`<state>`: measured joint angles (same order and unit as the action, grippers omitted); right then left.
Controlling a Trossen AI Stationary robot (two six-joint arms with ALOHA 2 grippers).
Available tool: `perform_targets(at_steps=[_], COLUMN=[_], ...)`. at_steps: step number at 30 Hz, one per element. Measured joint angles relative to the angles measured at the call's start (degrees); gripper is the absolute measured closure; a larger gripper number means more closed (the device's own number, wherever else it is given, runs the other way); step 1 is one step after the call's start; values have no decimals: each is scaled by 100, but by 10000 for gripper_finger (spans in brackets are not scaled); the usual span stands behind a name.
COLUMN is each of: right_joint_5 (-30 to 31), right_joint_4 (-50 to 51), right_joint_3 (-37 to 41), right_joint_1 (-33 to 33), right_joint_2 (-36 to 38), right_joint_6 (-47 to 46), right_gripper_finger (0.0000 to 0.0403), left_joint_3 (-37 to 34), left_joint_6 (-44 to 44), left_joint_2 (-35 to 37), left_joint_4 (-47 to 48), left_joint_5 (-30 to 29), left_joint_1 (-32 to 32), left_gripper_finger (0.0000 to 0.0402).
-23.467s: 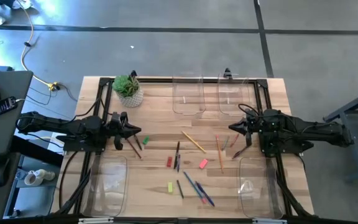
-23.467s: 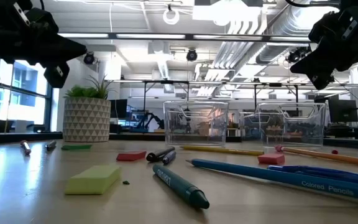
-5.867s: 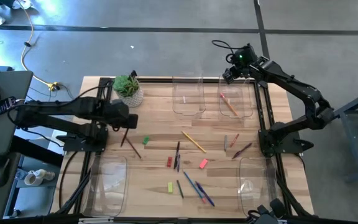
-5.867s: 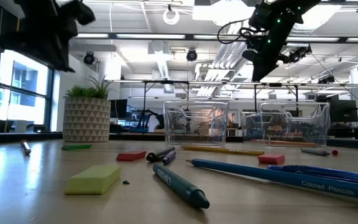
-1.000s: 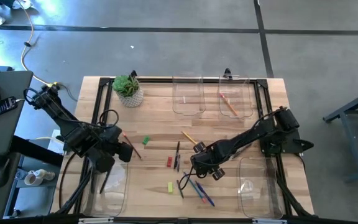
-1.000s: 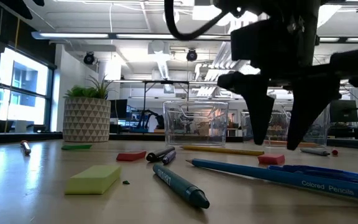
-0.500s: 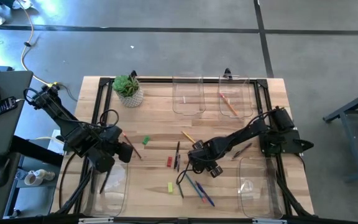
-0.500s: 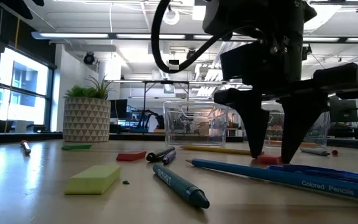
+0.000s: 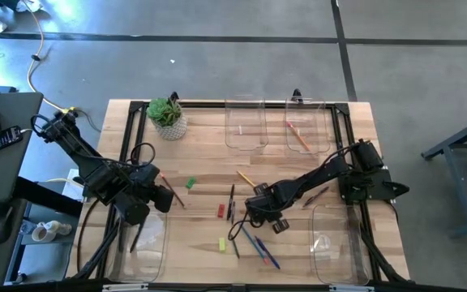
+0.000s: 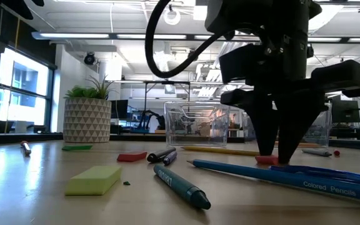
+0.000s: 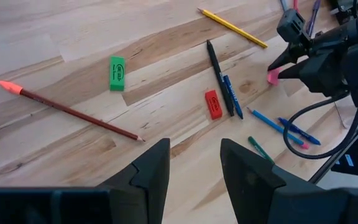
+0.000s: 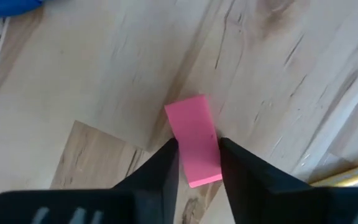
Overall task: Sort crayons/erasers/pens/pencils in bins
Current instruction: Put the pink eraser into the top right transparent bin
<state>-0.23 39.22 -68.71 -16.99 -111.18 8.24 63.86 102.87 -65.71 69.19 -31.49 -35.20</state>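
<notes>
1. the right gripper (image 12: 196,163) is down at the table, its fingers clamped on either side of a pink eraser (image 12: 194,139).
2. the eraser lies flat on the wood.
3. the left gripper (image 11: 194,163) hangs spread apart, holding nothing, above the table's left side.

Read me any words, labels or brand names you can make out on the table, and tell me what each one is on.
"Colored Pencils": on the blue pencil lying nearest the low camera.
Print on the teal crayon: too blurred to read.
Print on the green eraser: too small to read.
Nothing else is legible.
</notes>
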Motion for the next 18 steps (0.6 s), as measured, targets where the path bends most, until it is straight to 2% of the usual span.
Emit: perform_targets(at_steps=[6,18], right_joint_5=[70,162], right_joint_4=[-44,-66], right_joint_3=[7,15], right_joint_1=[-61,-236], right_joint_2=[-4,28], right_joint_6=[-233,-585], right_gripper_finger=[336,338], left_joint_3=[0,0], left_joint_6=[2,-271], left_joint_2=[0,0], left_joint_4=[0,-2], left_joint_5=[-26,-87], left_joint_1=[0,0], left_gripper_finger=[271,271])
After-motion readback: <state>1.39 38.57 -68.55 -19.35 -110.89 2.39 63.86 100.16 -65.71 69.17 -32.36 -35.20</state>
